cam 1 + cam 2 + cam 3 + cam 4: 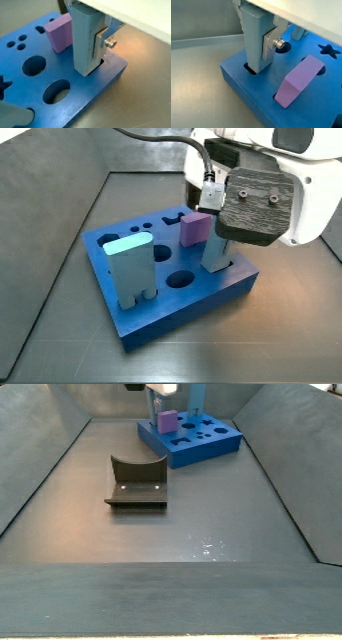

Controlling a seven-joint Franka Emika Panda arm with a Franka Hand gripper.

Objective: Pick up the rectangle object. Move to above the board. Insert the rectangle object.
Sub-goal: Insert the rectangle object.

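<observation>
My gripper (pixel 87 47) is shut on the rectangle object (pixel 84 35), a tall pale steel-blue bar held upright. A silver finger (pixel 100 46) presses on one face; the opposite finger is hidden behind the bar. In both wrist views the bar's lower end meets a dark rectangular hole (pixel 250 69) near a corner of the blue board (pixel 244 82) and looks to be at its rim, not yet inside it. In a side view the gripper (pixel 214 223) hangs over the board (pixel 181 308) with the bar (pixel 217 253) below it.
A pink block (pixel 60 32) (pixel 298 82) stands in the board beside the bar. A wider pale cyan slab (pixel 130 273) stands in another hole. The dark fixture (pixel 136 482) sits on the floor apart from the board (pixel 207 439). Grey walls ring the floor.
</observation>
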